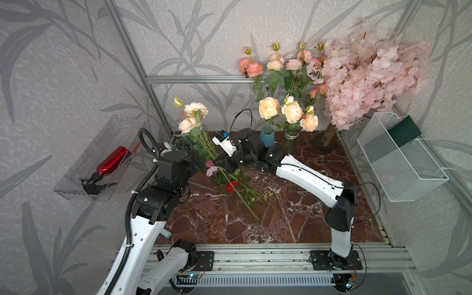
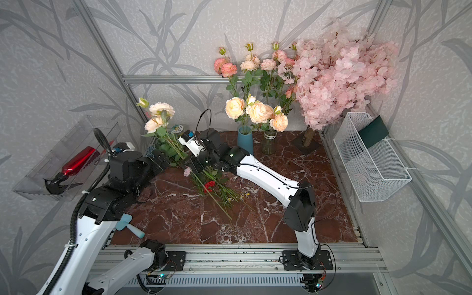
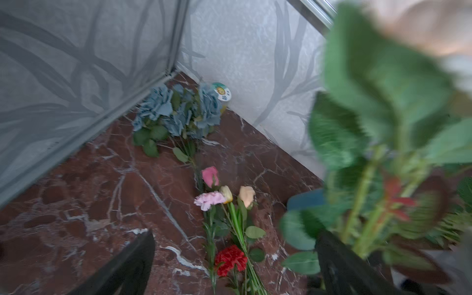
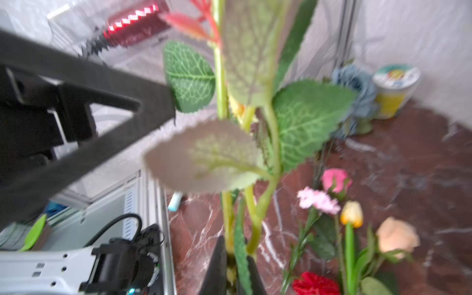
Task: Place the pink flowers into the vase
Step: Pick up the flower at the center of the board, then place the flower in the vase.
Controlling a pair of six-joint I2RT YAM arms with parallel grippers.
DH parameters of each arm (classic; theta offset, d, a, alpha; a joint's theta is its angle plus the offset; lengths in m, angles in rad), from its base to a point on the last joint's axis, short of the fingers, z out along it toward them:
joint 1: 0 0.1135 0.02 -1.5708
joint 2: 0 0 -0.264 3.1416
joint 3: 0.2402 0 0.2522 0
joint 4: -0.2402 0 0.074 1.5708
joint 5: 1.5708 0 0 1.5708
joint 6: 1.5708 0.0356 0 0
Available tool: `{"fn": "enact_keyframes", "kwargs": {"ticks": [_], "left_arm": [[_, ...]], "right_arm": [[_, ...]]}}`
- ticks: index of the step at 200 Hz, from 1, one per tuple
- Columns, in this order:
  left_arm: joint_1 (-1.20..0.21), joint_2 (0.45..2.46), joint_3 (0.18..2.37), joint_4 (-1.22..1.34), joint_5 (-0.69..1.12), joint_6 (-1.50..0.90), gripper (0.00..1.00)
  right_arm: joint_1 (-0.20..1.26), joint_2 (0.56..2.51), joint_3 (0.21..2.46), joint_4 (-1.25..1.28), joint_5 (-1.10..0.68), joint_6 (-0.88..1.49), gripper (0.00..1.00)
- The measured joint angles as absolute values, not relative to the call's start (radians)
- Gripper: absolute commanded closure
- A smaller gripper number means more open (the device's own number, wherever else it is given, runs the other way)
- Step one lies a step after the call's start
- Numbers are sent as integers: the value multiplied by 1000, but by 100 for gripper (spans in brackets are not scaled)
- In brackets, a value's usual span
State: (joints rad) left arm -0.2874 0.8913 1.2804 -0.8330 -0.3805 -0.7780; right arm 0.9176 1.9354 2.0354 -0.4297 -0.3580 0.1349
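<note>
One spray of the pink flowers stands upright at the back left of the table. My right gripper is shut on its green stems about midway along. My left gripper is open wide, and the same stems pass just beside one of its fingers. In a top view the left gripper and right gripper sit close together by the middle of the spray's stems. A blue vase and a clear glass vase stand at the back, each holding peach roses.
Loose flowers lie mid-table, among them a red carnation and a pink carnation. Blue flowers and a small tub fill the back-left corner. A blossom tree, a wire basket and a bin with a red bottle flank the table.
</note>
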Motion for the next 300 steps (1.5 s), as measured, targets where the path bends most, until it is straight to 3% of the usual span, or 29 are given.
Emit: {"fn": "enact_keyframes", "kwargs": {"ticks": [32, 67, 93, 125, 164, 184, 205, 249, 300], "left_arm": [[-286, 923, 1337, -945, -521, -779, 1], [-276, 943, 1314, -979, -551, -781, 1], [-249, 951, 1299, -979, -545, -781, 1], [-204, 952, 1269, -971, -502, -781, 1], [-130, 966, 1249, -958, -426, -782, 1], [-105, 970, 1237, -949, -390, -782, 1], [-93, 985, 1233, -940, -360, -782, 1], [-89, 1000, 1222, -920, -321, -781, 1], [-89, 1013, 1220, -894, -290, -782, 1]], "right_arm": [[918, 1893, 2220, -440, -233, 38, 100], [919, 1798, 2331, -404, -98, -78, 100], [925, 1761, 2434, -374, 9, -176, 100], [941, 1660, 2380, -273, 145, -335, 100], [952, 1704, 2544, -244, 339, -546, 100], [953, 1674, 2473, -178, 415, -641, 100], [953, 1609, 2327, -105, 461, -719, 100], [922, 1598, 2311, -9, 509, -818, 100], [693, 1617, 2402, -81, 451, -638, 100]]}}
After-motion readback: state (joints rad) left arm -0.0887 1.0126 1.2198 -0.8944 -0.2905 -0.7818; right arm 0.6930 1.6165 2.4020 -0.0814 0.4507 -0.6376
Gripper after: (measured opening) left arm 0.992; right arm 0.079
